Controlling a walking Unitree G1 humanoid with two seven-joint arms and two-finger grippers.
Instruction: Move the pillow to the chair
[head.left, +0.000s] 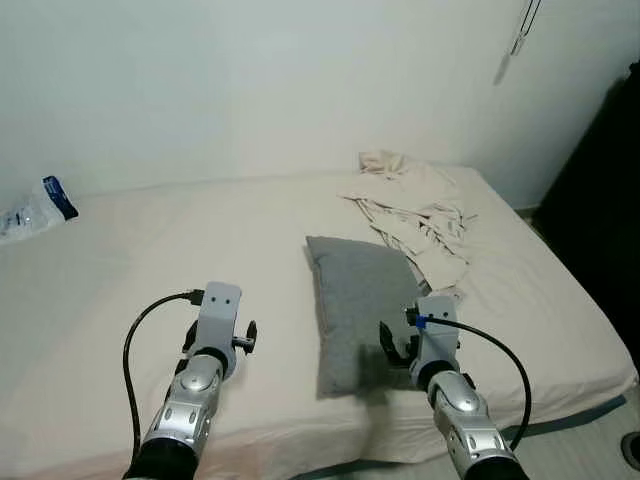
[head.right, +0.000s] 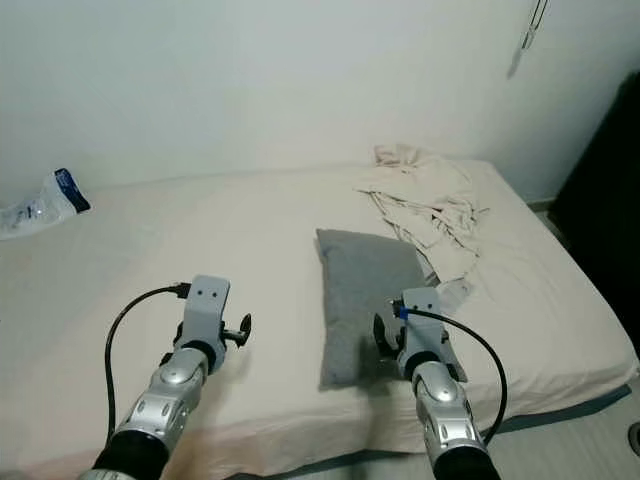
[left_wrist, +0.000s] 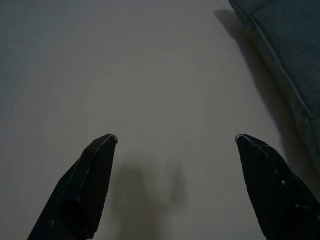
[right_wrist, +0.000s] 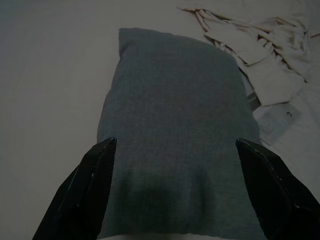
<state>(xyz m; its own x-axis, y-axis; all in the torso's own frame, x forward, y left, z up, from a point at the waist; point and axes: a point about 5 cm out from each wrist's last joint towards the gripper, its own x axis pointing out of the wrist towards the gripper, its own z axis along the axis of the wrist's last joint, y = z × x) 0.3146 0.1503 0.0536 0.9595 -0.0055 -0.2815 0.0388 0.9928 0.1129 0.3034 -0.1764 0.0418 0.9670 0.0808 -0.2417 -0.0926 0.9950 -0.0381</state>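
A grey pillow (head.left: 358, 305) lies flat on the cream bed (head.left: 150, 260), right of the middle, its long side running away from me. My right gripper (right_wrist: 175, 145) hovers open over the pillow's (right_wrist: 175, 115) near end, its fingers spread much narrower than the pillow. My left gripper (left_wrist: 175, 140) is open too, above bare sheet to the left of the pillow (left_wrist: 285, 50), whose edge shows at one side of the left wrist view. In the left eye view both arms reach forward, the left (head.left: 205, 370) and the right (head.left: 440, 365).
A crumpled cream cloth (head.left: 415, 205) lies at the bed's far right, touching the pillow's far corner. A clear plastic bag with blue print (head.left: 35, 208) rests at the far left by the white wall. Dark furniture (head.left: 600, 190) stands to the right of the bed.
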